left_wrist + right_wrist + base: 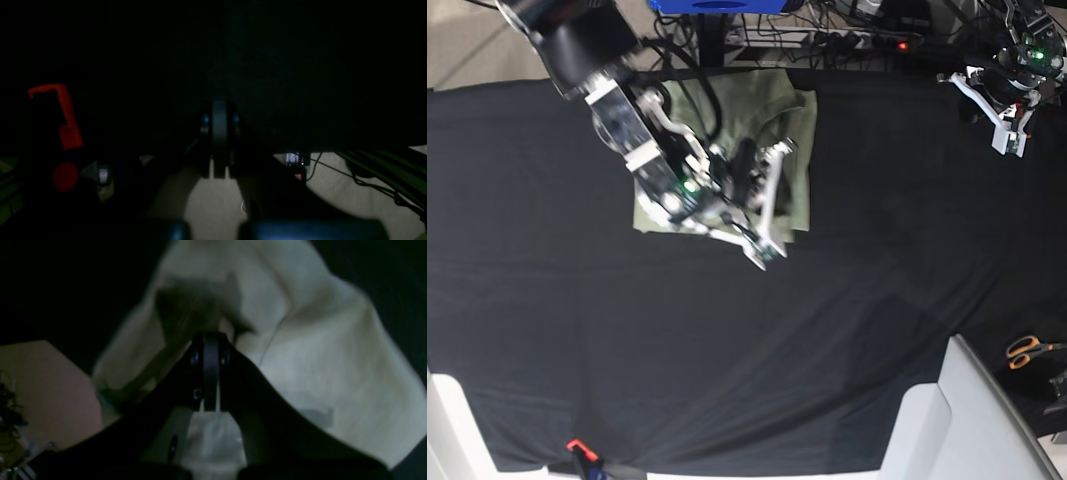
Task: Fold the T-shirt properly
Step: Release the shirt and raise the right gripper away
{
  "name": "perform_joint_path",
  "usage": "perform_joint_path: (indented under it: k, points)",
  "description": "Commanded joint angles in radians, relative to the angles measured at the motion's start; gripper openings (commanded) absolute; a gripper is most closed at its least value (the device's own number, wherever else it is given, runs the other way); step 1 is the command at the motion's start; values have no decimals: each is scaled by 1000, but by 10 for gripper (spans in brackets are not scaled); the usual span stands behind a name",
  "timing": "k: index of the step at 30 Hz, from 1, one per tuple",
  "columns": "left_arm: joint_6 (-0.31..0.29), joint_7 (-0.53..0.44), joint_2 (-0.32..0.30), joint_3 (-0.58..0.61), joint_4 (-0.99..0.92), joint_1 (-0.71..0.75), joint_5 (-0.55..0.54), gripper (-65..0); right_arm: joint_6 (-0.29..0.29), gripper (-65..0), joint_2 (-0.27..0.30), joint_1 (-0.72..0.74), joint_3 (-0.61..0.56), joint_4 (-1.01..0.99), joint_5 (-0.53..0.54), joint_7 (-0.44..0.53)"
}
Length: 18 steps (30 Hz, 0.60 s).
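Here, seen from above, the scene divides into two halves.

T-shirt (pixel 787 160): pale sage-green, lying partly folded into a rough rectangle on the far middle of the tablecloth, close to its back edge; creases run across its top layer.

Tablecloth (pixel 727 350): black, covering nearly the whole table; the shirt is the only cloth lying on it.

Right arm: reaches in from the far left corner of the overhead view and lies across the shirt's left part.

Right gripper (pixel 210 340): its black fingers stand together, with no gap between them; the wrist view shows the tips over pale fabric (pixel 333 356), and a dark shadow falls on the cloth just past them. Whether any fabric is pinched between the tips cannot be told; the picture is blurred there.

Left arm: drawn back at the far right corner, well apart from the shirt.

Left gripper (pixel 219 110): fingers together, nothing between them, with dark cloth beyond.

Red clamp (pixel 66 116): at the left of the left wrist view, dim.

Scissors (pixel 1030 350): orange-handled, beside the table's near right edge.

Cables (pixel 367 180): trailing over the pale floor.
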Motion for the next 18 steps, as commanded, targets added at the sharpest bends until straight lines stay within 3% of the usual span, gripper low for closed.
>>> perform_joint_path:
  k: [1, 5, 9, 11, 14, 18]
  points:
    - [-1, -14, -15, -3, 14, 5, -10, -650, 0, -650, -17, 34, -7, -12, 2, 40]
    - [-1, -14, -15, -3, 14, 5, -10, -650, 0, -650, -27, 94, -54, -150, 4, 147]
    - [-1, -14, -14, -3, -7, -1, -10, -650, 0, -650, -36, 109, -68, -222, 5, 183]
    - [-1, -14, -15, -3, -33, -4, -10, -650, 0, -650, -22, 106, -82, -127, 4, 129]
    - [-1, -14, -15, -3, -43, -18, -10, -650, -3, -650, 70, 78, -53, 151, 4, 5]
    - [-1, -12, -9, -2, -33, -22, -21, -650, -4, -650, 154, -34, 116, 468, 2, -77]
